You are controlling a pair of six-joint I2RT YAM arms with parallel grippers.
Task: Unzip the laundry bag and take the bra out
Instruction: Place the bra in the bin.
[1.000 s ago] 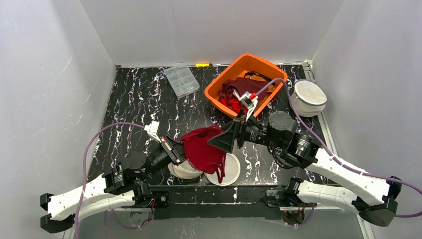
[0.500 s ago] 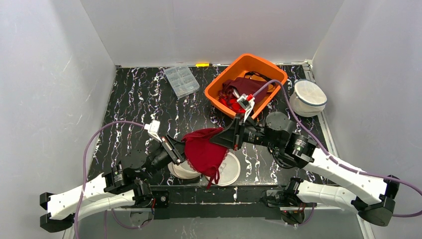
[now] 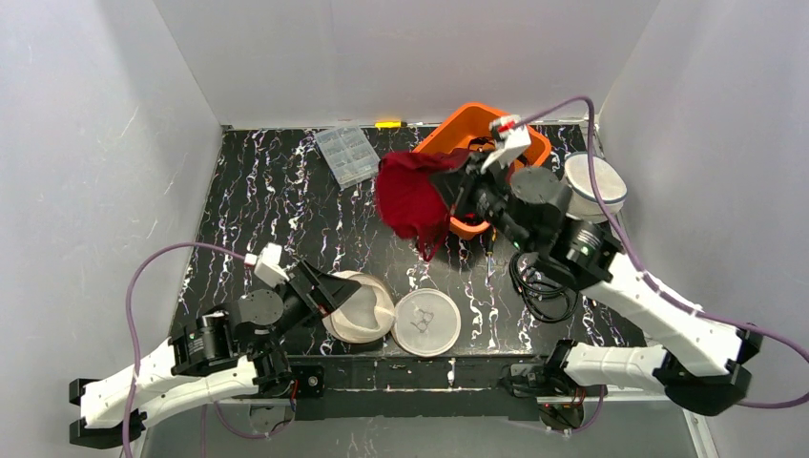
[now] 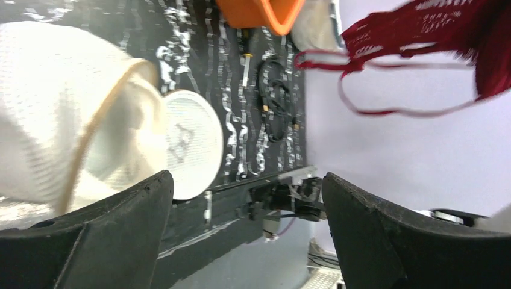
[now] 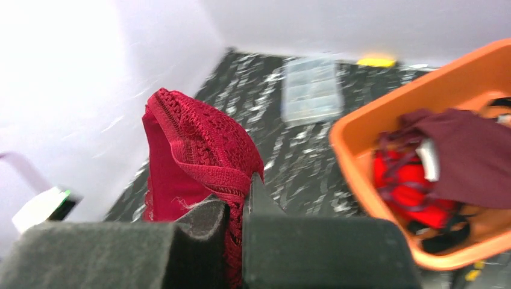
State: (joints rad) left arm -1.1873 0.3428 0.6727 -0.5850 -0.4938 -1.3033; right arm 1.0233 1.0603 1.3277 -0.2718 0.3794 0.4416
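Observation:
The dark red lace bra (image 3: 410, 196) hangs in the air just left of the orange bin, pinched in my right gripper (image 3: 460, 191). In the right wrist view the fingers are shut on the bra's lace band (image 5: 199, 150), gripper (image 5: 241, 212). The white mesh laundry bag (image 3: 361, 310) lies unzipped at the near edge, its flat round half (image 3: 426, 322) beside it. My left gripper (image 3: 329, 289) is at the bag's left side, open with nothing between its fingers (image 4: 247, 235). The left wrist view shows the bag (image 4: 54, 120) close up and the bra (image 4: 434, 30) at the top right.
An orange bin (image 3: 456, 143) at the back holds dark red and red garments (image 5: 458, 156). A clear compartment box (image 3: 348, 155) and a small yellow object (image 3: 388, 124) lie at the back. Another white mesh bag (image 3: 591, 186) sits at the right edge. Black cables (image 3: 539, 286) lie near the right arm.
My right gripper shut on the bra and carried it up and back toward the orange bin. My left gripper opened, let go of the bra and drew back beside the bag.

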